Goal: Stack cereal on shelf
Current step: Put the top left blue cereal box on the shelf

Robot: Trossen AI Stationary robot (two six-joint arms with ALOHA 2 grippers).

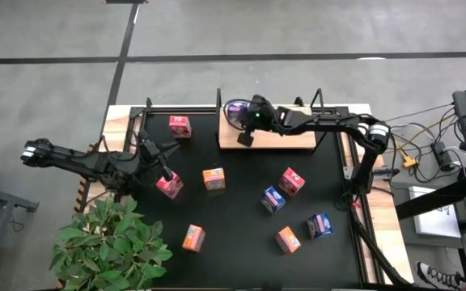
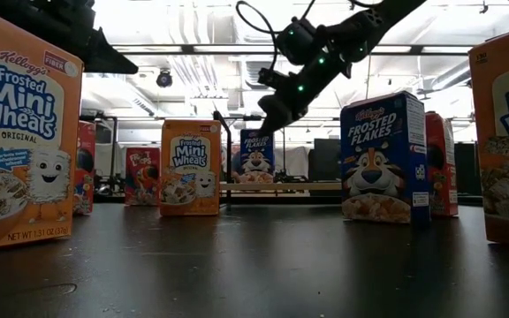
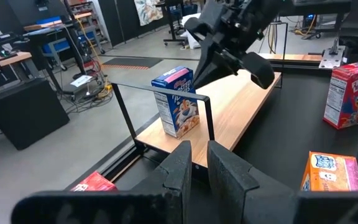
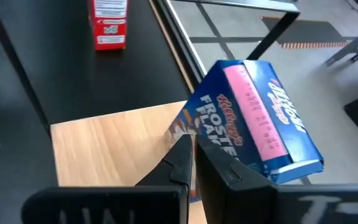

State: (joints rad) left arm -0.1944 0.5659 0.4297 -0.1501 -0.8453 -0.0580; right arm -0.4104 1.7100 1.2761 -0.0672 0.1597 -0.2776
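A blue cereal box (image 1: 232, 113) (image 3: 178, 99) (image 4: 253, 118) stands upright on its base at the left end of the wooden shelf (image 1: 285, 139) (image 3: 247, 106). My right gripper (image 1: 245, 138) (image 2: 270, 115) (image 4: 193, 155) hovers shut and empty just above and beside this box, over the board. My left gripper (image 1: 167, 173) (image 3: 197, 168) is slightly open and empty, held above the mat at the left. It hangs over a red cereal box (image 1: 169, 187) (image 3: 95, 182) without touching it. Several more red, orange and blue boxes stand loose on the black mat.
On the mat stand a red box (image 1: 180, 125), an orange box (image 1: 213, 179), a red box (image 1: 291, 182), blue boxes (image 1: 273, 199) (image 1: 319, 225) and orange boxes (image 1: 288, 239) (image 1: 193, 238). A potted plant (image 1: 112, 242) sits at the near left corner. Black posts (image 3: 207, 118) frame the shelf's ends.
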